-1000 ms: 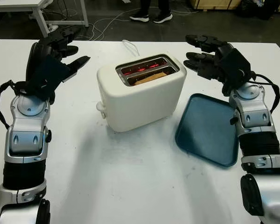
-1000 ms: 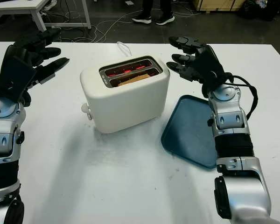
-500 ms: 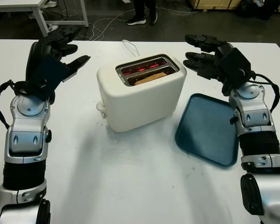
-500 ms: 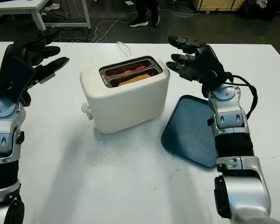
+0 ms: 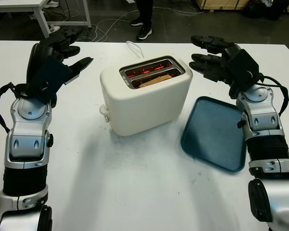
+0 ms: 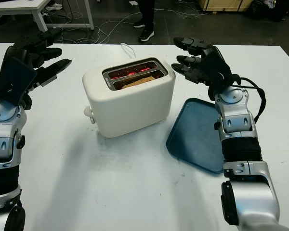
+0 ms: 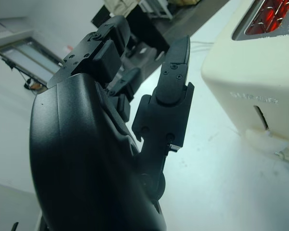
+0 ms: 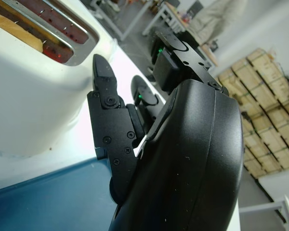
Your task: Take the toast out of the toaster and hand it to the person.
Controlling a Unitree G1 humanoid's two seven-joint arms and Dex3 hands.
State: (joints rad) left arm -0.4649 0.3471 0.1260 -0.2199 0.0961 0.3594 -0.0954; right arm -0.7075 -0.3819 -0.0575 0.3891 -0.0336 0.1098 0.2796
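Only the person's feet [image 5: 143, 30] beyond the toaster [image 5: 147, 95] have shifted; toast [image 5: 155, 79] sits in its nearer slot, left hand [image 5: 55, 57] and right hand [image 5: 221, 60] flanking it, fingers released, nothing grasped yet.

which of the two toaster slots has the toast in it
The slot nearer the robot: toast shows in it. The far slot shows just glowing red elements. Both hands, left and right, are open beside the toaster.

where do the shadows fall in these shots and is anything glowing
Head views: the toaster casts a soft shadow toward the robot on the white table; its slots glow red around the toast. Right wrist view: the same red glow.
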